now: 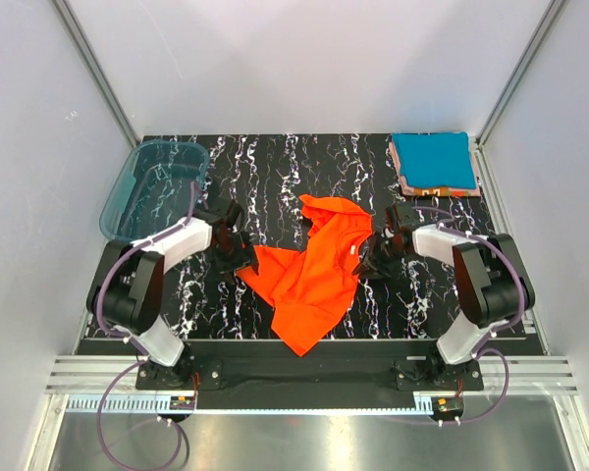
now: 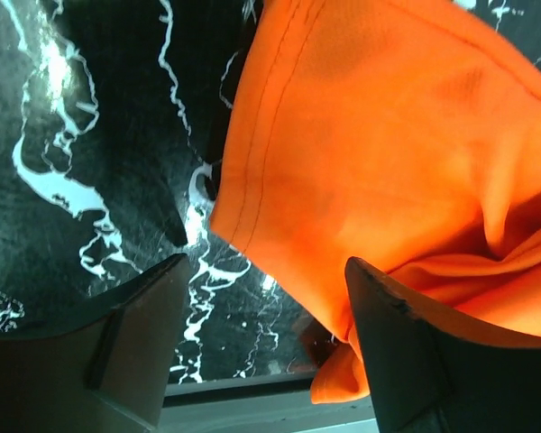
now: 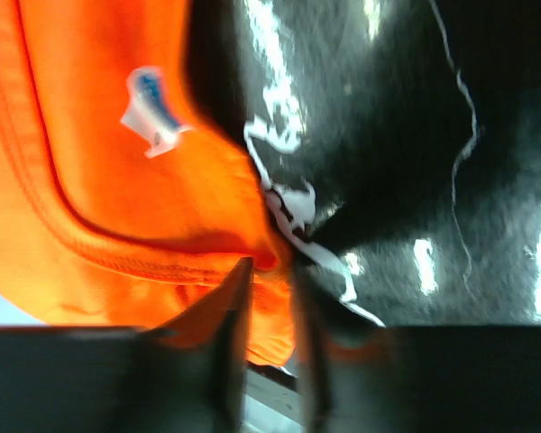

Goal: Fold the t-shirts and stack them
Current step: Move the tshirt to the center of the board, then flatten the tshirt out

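Observation:
A bright orange-red t-shirt [image 1: 314, 265] lies crumpled on the black marbled table [image 1: 265, 172]. My left gripper [image 1: 240, 257] is at its left edge and stands open. In the left wrist view the shirt's hem [image 2: 388, 135] hangs between the wide-apart fingers [image 2: 144, 316], brushing the right one. My right gripper [image 1: 366, 257] is at the shirt's right side, by the collar. In the right wrist view its jaws [image 3: 270, 280] are drawn narrow with a fold of the orange cloth [image 3: 90, 180] pinched between them, near the white neck label [image 3: 153, 113]. A teal blue folded t-shirt [image 1: 432, 159] tops a stack with pinkish-orange edges [image 1: 442, 189] at the back right.
A translucent teal plastic tub [image 1: 152, 186] stands at the back left, just beyond the left arm. White walls and metal frame posts enclose the table. The table's front rail [image 1: 294, 343] runs just below the shirt's lower tip.

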Controlling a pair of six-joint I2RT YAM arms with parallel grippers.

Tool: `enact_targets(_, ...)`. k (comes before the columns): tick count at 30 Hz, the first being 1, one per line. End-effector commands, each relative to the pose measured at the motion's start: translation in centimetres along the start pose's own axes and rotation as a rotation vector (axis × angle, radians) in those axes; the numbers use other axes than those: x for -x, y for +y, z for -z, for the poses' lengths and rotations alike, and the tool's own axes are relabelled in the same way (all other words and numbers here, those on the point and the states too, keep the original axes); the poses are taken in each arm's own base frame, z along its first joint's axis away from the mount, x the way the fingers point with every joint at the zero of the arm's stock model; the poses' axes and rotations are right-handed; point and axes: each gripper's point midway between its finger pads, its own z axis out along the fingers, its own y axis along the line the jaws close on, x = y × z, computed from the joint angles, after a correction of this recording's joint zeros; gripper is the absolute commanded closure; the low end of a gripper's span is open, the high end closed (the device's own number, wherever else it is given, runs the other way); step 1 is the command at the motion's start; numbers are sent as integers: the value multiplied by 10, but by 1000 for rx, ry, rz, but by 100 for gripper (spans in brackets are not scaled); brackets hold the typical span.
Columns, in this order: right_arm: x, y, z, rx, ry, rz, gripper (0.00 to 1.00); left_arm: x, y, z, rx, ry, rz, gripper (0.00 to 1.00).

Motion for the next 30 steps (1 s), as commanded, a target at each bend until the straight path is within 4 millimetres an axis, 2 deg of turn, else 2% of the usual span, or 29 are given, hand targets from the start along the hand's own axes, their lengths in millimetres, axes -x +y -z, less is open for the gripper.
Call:
enact_targets(1, 15, 13, -4, 21, -26, 31, 73, 12, -11, -5, -44, -33, 3, 29)
enact_targets(2, 16, 14, -4, 21, -28, 30, 89, 12, -10, -11, -36, -20, 0, 35)
enact_targets(3, 19, 17, -1, 23, -34, 33, 95, 14, -11, -13, -39, -17, -12, 49)
enact_targets(4, 22, 19, 1, 18, -48, 39, 100, 16, -11, -14, -38, -17, -18, 59)
enact_targets(5, 24, 24, 7, 29, -60, 51, 100, 25, -15, -12, -45, -31, -19, 68)
enact_targets(6, 29, 31, 14, 31, -74, 62, 100, 30, -15, -11, -42, -40, -36, 89)
enact_targets(7, 34, 33, 19, 17, -92, 79, 100, 34, -14, -6, -29, -42, -38, 99)
enact_targets(9, 44, 49, 43, 6, -122, 114, 100, 63, -24, 25, -29, -154, -79, 100)
enact_targets(10, 50, 51, 53, -22, -153, 145, 100, 68, -21, 39, 0, -182, -90, 100)
enact_targets(11, 55, 58, 68, -28, -186, 164, 100, 89, -24, 62, 24, -278, -108, 100)
enact_targets(12, 60, 69, 88, -34, -212, 178, 100, 97, -24, 82, 32, -339, -116, 100)
enact_targets(13, 66, 70, 101, -68, -250, 207, 100, 101, -24, 109, 30, -404, -126, 100)
enact_targets(14, 62, 69, 118, -98, -257, 211, 100, 111, -21, 130, 57, -482, -141, 100)
enact_targets(15, 70, 81, 136, -91, -305, 234, 100, 120, -25, 154, 47, -551, -142, 100)
enact_targets(16, 73, 80, 147, -115, -330, 245, 100, 122, -24, 179, 41, -613, -141, 100)
enact_targets(17, 67, 76, 159, -141, -325, 238, 100, 127, -21, 195, 59, -662, -143, 100)
enact_targets(18, 70, 80, 172, -142, -352, 236, 100, 130, -22, 214, 55, -702, -134, 100)
enact_targets(19, 69, 77, 181, -157, -361, 219, 100, 130, -20, 228, 54, -736, -126, 100)
enact_targets(22, 53, 70, 211, -175, -389, 197, 100, 129, -15, 263, 56, -809, -100, 100)
enact_targets(25, 31, 63, 235, -173, -407, 187, 100, 123, -8, 281, 54, -856, -79, 100)
enact_targets(26, 20, 56, 239, -189, -388, 177, 100, 118, 0, 295, 57, -900, -61, 100)
enact_targets(30, -5, 42, 263, -213, -420, 140, 100, 107, 14, 311, 63, -972, -54, 100)
